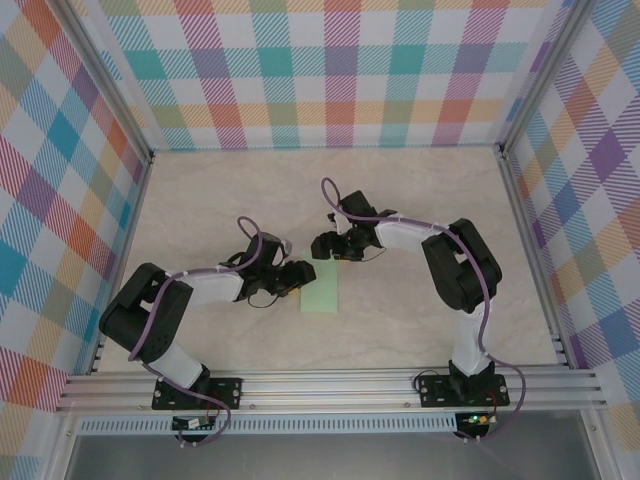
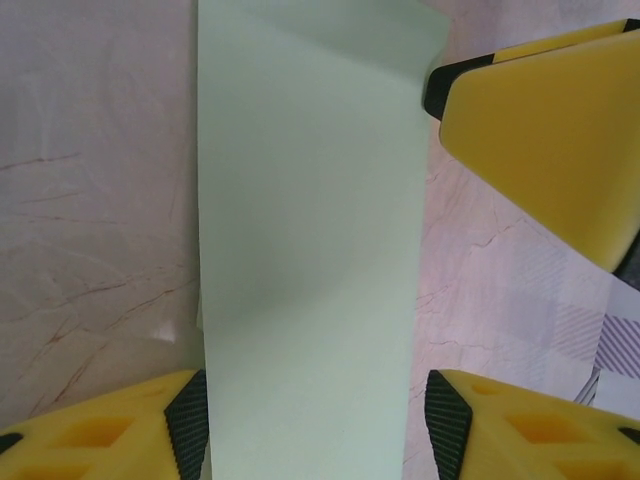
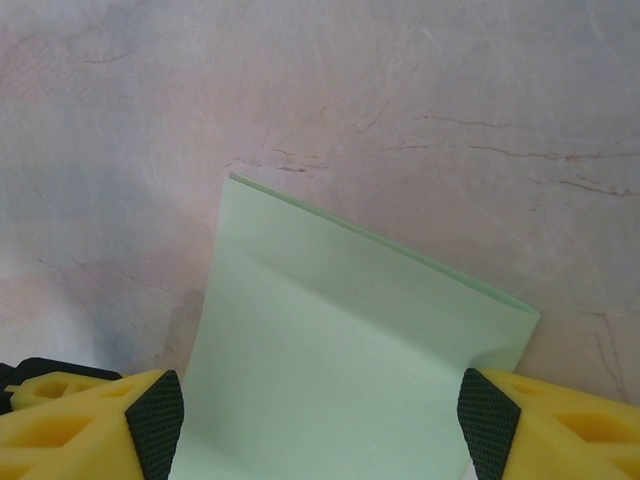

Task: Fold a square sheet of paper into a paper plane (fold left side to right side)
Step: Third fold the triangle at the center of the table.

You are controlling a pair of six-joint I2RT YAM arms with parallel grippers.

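Observation:
The pale green sheet of paper [image 1: 322, 288] lies on the table folded in half into a narrow rectangle. My left gripper [image 1: 297, 277] sits at its left long edge and my right gripper [image 1: 336, 252] at its far short end. In the left wrist view the paper [image 2: 310, 240] runs straight out between the open left gripper [image 2: 318, 425], both black pads [image 2: 190, 420] standing just outside its edges. In the right wrist view the paper [image 3: 340, 340] bows up slightly between the open right gripper [image 3: 323, 425], and its far edge shows two layers.
The beige marble-patterned table [image 1: 420, 210] is ringed by plaid walls and an aluminium rail [image 1: 330, 385] at the near edge. A yellow finger of the right gripper [image 2: 545, 130] reaches into the left wrist view beside the paper's far corner.

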